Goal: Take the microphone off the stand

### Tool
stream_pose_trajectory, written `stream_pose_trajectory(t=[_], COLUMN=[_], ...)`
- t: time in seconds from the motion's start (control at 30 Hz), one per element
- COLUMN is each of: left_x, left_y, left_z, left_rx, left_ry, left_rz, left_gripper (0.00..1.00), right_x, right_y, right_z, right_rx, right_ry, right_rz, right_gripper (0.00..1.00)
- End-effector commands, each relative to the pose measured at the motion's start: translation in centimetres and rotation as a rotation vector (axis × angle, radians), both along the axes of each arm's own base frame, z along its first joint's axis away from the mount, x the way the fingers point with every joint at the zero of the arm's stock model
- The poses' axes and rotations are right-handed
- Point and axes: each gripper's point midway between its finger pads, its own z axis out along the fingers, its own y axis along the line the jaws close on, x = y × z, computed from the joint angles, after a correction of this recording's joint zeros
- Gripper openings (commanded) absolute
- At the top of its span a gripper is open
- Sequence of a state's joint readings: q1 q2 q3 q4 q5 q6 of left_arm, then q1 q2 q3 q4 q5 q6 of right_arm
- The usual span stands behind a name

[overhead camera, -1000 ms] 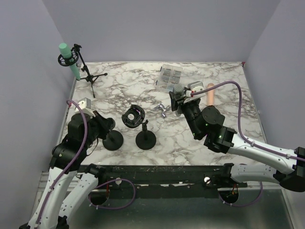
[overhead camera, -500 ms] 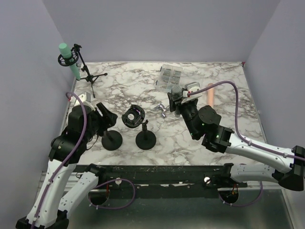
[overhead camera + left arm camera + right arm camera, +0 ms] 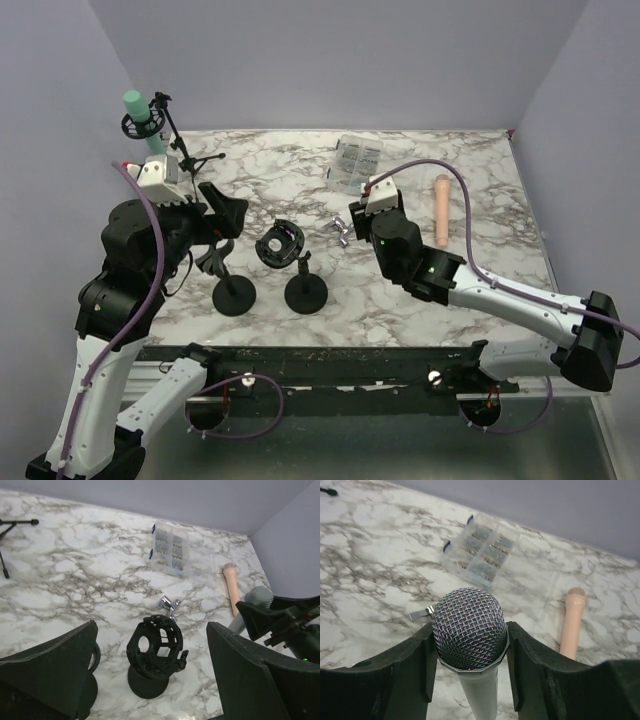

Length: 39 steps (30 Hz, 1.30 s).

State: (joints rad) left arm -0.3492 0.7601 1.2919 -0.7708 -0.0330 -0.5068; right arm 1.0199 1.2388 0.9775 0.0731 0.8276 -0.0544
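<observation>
A grey microphone with a mesh head [image 3: 469, 625] sits between the fingers of my right gripper [image 3: 470, 652], which is shut on its head. Seen from above, the right gripper [image 3: 362, 220] hovers over the table's middle and hides the microphone. The left wrist view shows that microphone's head [image 3: 259, 596] at the right edge. An empty black cage mount [image 3: 280, 243] sits by two round-based black stands [image 3: 305, 293] [image 3: 236, 295]. My left gripper [image 3: 222, 232] is open above the left stand. In its own view the left gripper [image 3: 150, 630] has the cage mount [image 3: 155, 647] between its spread fingers, untouched.
A green microphone [image 3: 140, 115] hangs in a tripod stand at the back left. On the marble table lie a peach microphone [image 3: 441, 210], a clear box of small parts [image 3: 357, 160] and a metal clip [image 3: 340, 230]. Purple walls close three sides.
My left gripper opened, let go of the left stand and rose back to the left. My right arm lowered the microphone.
</observation>
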Motion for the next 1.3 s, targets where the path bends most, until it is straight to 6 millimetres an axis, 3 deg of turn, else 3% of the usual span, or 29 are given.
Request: stream_pose_trajectory(t=[0.0, 0.1, 0.33, 0.5, 0.7, 0.87, 0.97, 1.13, 1.27], left_x=[0.0, 0.1, 0.3, -0.8, -2.0, -2.4, -2.5, -2.7, -2.9], left_y=[-0.7, -0.3, 1.3, 1.6, 4.1, 4.9, 4.7, 4.0, 4.0], left_z=[3.9, 4.1, 1.2, 0.0, -0.8, -1.4, -1.6, -1.5, -1.4], left_rx=[0.080, 0.120, 0.183, 0.171, 0.180, 0.179, 0.171, 0.161, 0.155], left_ry=[-0.195, -0.261, -0.329, -0.404, -0.481, -0.505, -0.508, -0.511, -0.515], left_rz=[-0.092, -0.090, -0.019, -0.015, 0.099, 0.137, 0.128, 0.089, 0.085], left_gripper=[0.96, 0.96, 0.98, 0.98, 0.98, 0.98, 0.98, 0.98, 0.98], right_x=[1.2, 2.2, 5.2, 7.9, 12.4, 15.0, 15.6, 16.0, 15.3], right_y=[-3.2, -5.3, -9.7, -11.8, -16.0, -17.9, -17.7, -16.4, -18.2], right_z=[-3.7, -6.1, -10.4, -11.7, -13.2, -15.3, -14.8, -11.0, -9.5], right_rx=[-0.046, -0.072, -0.102, -0.062, -0.057, -0.042, -0.030, 0.022, -0.041], right_ry=[0.133, 0.222, 0.378, 0.421, 0.448, 0.499, 0.489, 0.453, 0.474], right_rz=[-0.139, -0.209, -0.368, -0.437, -0.547, -0.586, -0.578, -0.495, -0.557], right_gripper=[0.01, 0.01, 0.01, 0.01, 0.01, 0.01, 0.01, 0.01, 0.01])
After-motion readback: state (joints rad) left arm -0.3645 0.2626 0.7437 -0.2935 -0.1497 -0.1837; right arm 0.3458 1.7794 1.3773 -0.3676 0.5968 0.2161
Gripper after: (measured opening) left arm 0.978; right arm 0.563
